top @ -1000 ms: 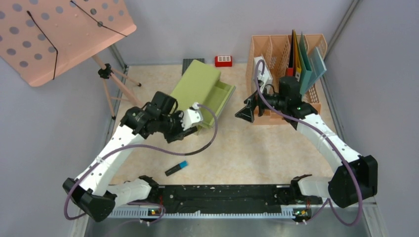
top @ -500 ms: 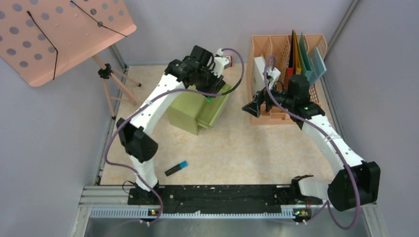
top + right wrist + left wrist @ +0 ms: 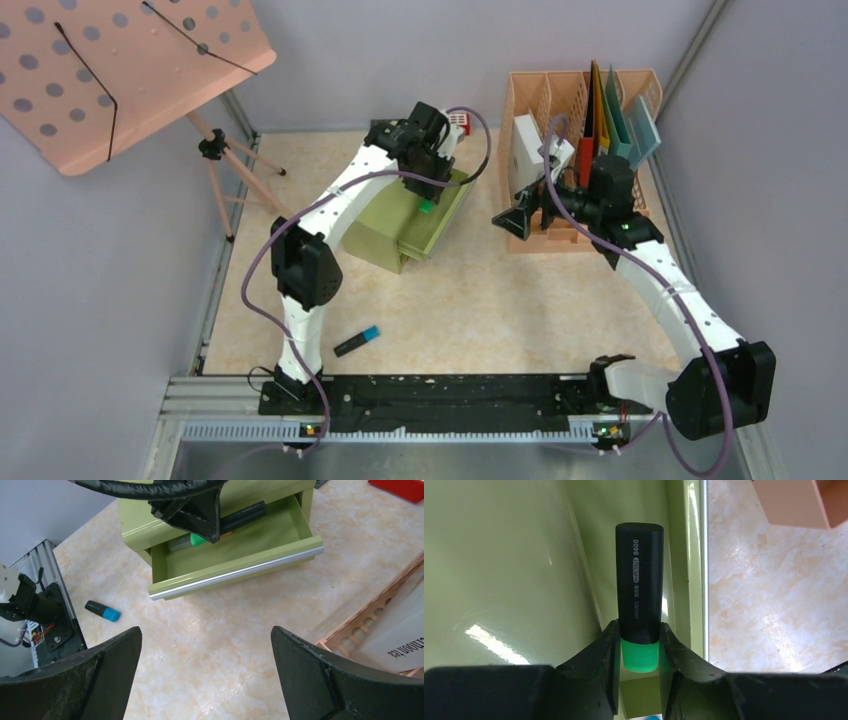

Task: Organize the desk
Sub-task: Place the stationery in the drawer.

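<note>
A: Where is the desk, and what is on it?

B: It lies under both arms, between the grey walls. The cabinet stands in its far left part and the rack at its far right corner. 1 blue pen lies near the front edge.

A: And the claws?

B: The left claw pinches a marker at its green end, over the open drawer. The right claw is spread wide, holds nothing, and hangs just beside the rack.

A: What can go wrong from here?

B: I think 3 things. The grip is only on the green end, so the long black body can swing or slip out. The marker is close to the drawer's side wall, so if it is released there, it may hit the rim and fall onto the desk. Also, if the claw goes lower, a finger may knock the cabinet and shift it.

A: And the blue pen?

B: It is not yet put away, so the task is not finished.
</note>
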Controlling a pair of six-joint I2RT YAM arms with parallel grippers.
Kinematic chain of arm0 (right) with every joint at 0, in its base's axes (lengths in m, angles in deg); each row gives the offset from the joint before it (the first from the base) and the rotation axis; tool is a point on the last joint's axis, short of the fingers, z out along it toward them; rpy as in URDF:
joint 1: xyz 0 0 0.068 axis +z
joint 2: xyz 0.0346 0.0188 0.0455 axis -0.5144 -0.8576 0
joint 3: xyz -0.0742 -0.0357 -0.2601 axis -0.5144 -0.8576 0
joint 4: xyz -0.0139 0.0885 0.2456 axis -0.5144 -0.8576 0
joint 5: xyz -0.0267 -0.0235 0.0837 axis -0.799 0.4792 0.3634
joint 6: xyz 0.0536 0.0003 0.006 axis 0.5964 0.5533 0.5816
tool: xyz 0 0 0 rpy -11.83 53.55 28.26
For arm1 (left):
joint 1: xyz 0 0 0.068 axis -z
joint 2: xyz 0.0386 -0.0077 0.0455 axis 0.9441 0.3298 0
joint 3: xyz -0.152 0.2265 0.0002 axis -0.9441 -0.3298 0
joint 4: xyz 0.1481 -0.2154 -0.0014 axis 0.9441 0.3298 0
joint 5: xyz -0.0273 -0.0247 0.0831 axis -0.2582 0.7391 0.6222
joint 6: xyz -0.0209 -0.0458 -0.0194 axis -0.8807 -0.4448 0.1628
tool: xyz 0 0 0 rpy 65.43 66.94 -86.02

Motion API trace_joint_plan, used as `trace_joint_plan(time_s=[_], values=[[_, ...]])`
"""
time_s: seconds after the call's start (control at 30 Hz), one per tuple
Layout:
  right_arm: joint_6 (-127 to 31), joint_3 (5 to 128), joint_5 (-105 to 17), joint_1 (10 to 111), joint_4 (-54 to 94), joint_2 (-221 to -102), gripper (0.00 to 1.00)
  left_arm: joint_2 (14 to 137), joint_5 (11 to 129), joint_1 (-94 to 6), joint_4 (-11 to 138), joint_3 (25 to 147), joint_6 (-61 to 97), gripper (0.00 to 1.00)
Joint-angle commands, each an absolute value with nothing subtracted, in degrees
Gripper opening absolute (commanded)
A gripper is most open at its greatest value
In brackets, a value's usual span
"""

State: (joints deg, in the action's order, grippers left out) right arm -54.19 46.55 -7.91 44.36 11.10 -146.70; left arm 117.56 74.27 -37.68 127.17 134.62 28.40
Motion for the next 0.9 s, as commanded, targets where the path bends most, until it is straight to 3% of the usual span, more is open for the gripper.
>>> trace_joint_plan(time_s=[0.0,0.3,0.53,0.7,0.87], values=[[-52.93,46.04,-6.51,43.78,13.76,-144.83,0.99,116.62,76.57,-37.58,125.39,131.79,25.81,0.14],[-53.08,45.29,-6.63,43.75,13.83,-144.05,0.99,116.45,77.42,-37.61,125.47,130.45,26.74,0.31],[-52.93,45.14,-6.49,43.71,14.17,-144.16,0.99,112.33,79.22,-37.61,124.95,130.08,28.89,0.56],[-53.07,45.12,-6.54,43.69,13.85,-143.73,0.99,109.94,79.66,-37.58,126.36,130.37,29.21,0.59],[-53.44,44.75,-6.77,43.57,13.7,-143.51,0.99,100.32,68.81,-37.48,130.05,125.02,37.77,0.59]])
